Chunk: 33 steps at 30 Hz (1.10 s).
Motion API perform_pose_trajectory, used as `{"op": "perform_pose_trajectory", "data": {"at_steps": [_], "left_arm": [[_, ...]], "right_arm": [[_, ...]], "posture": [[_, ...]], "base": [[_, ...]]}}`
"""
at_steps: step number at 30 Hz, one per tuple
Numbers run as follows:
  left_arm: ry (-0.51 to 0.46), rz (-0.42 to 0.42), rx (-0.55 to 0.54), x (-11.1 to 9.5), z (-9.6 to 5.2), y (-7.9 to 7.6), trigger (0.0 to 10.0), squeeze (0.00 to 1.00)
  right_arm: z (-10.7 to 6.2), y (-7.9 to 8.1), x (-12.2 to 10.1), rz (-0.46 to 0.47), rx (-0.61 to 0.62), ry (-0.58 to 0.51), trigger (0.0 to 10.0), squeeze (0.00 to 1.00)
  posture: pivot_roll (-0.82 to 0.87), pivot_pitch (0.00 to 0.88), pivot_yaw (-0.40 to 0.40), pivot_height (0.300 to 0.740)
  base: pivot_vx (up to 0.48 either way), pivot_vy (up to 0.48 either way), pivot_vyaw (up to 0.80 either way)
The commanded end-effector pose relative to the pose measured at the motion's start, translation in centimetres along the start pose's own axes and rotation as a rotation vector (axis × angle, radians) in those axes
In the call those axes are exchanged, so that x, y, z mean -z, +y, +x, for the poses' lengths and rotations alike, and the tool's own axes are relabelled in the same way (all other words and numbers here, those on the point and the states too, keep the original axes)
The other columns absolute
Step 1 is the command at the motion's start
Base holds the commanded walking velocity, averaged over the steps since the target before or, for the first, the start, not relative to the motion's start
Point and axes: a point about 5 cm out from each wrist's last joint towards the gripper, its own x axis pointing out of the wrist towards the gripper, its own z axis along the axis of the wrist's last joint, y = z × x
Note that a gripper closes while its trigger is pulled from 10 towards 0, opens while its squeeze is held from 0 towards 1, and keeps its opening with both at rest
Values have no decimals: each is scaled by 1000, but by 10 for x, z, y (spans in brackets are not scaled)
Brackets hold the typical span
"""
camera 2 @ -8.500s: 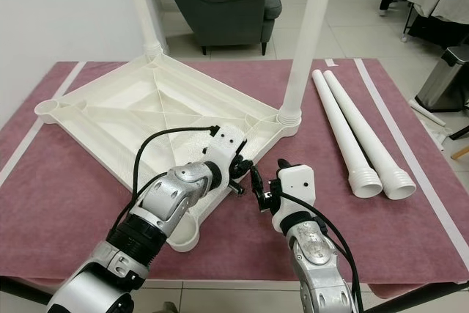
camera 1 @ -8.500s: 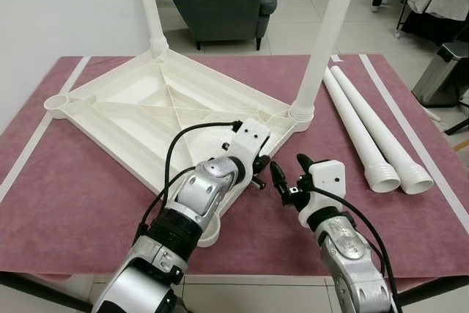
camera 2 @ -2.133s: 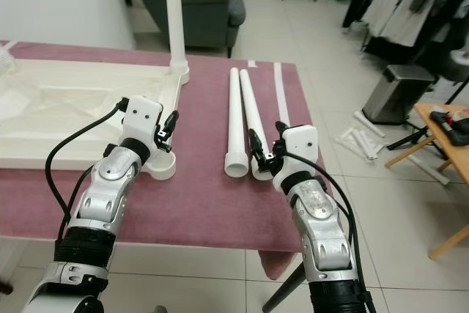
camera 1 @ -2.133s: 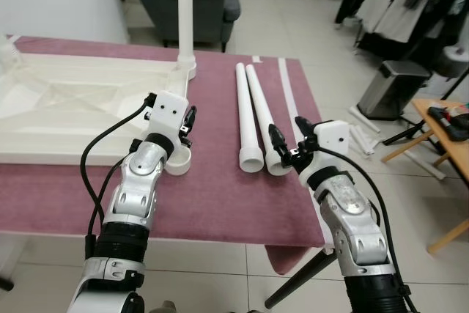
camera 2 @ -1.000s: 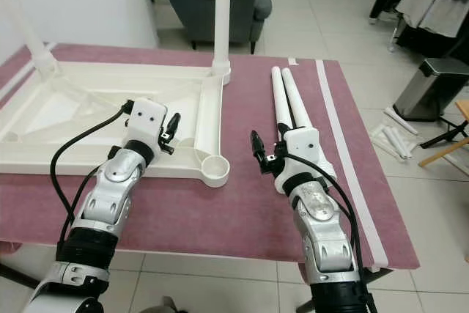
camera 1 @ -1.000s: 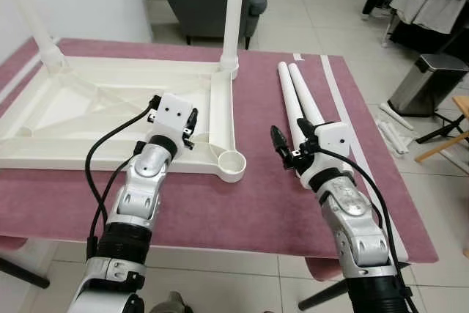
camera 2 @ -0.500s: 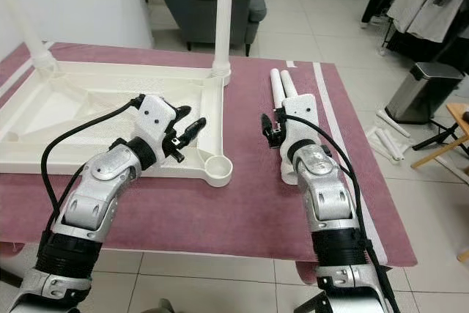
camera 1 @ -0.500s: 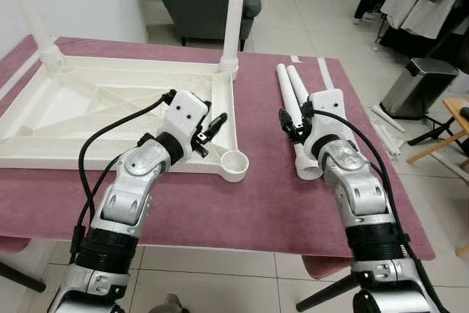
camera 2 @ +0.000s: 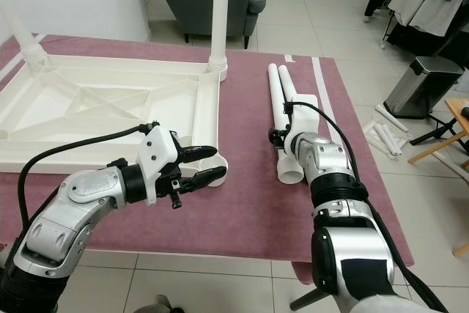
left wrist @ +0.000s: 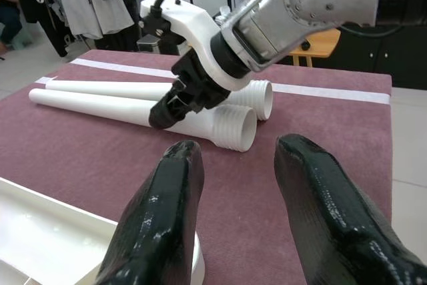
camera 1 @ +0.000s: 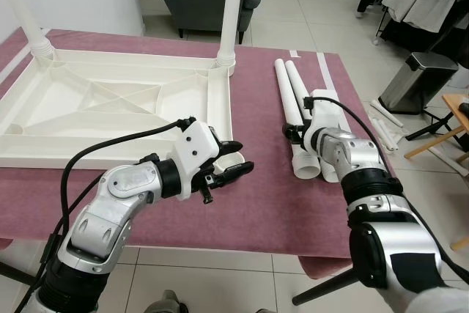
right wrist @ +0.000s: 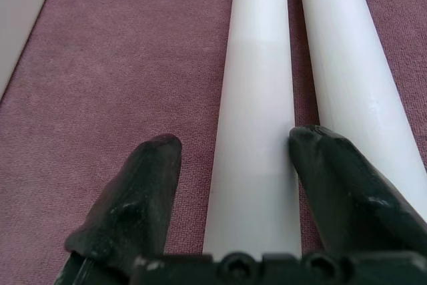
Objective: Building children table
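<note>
White loose leg (right wrist: 257, 131) between wide jaws of right gripper (right wrist: 233, 148), near counter's right edge; close squarely mid-tube. Left gripper (left wrist: 233, 155) open beside empty corner socket (camera 1: 229, 160).

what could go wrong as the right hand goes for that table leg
The right hand straddles the nearer leg, but its outer finger is wedged where the second leg touches it; closing could pinch or roll both. The left hand hovers open by the tabletop's empty corner socket and could knock it.

Upturned tabletop (camera 1: 110, 108) on the mat's (camera 1: 271, 203) left, 2 loose legs (camera 1: 293, 104) right.
</note>
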Motion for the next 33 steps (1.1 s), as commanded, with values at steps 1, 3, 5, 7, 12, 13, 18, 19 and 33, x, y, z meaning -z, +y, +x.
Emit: {"op": "perform_pose_trajectory", "data": {"at_steps": [1,3,5,7,12,13,18,19,33], "left_arm": [[3,-18,18,-1,-1,-4,10000,0],[16,-21,17,-1,-5,-4,10000,0],[39,-29,11,-2,-11,-5,10000,0],[42,-32,8,-2,-12,-5,10000,0],[49,-43,0,-1,-12,-8,10000,0],[49,-43,0,-1,-12,-8,10000,0],[60,-57,-13,-1,-13,-10,10000,0],[64,-61,-17,-1,-14,-11,10000,0],[67,-68,-73,-2,-13,-6,10000,0]], "right_arm": [[2,0,3,24,-9,35,10000,0],[3,-1,3,13,10,56,10000,0],[6,-4,6,24,46,123,10000,0],[7,-5,10,42,54,152,10000,0],[8,-5,17,63,65,217,10000,0],[8,-5,17,63,65,217,10000,0],[8,-2,10,53,34,245,10000,0],[8,-1,7,51,30,247,10000,0],[8,12,-25,99,-51,100,235,0]], "posture": [[93,66,-31,740],[96,89,-38,740],[93,103,-44,740],[89,112,-49,740],[83,120,-54,740],[83,120,-54,740],[72,141,-78,740],[72,141,-78,740],[99,116,-73,740]], "base": [[0,0,0],[0,0,0],[0,0,0],[0,0,0],[0,0,0],[0,0,0],[0,0,0],[0,0,0],[0,0,0]]}}
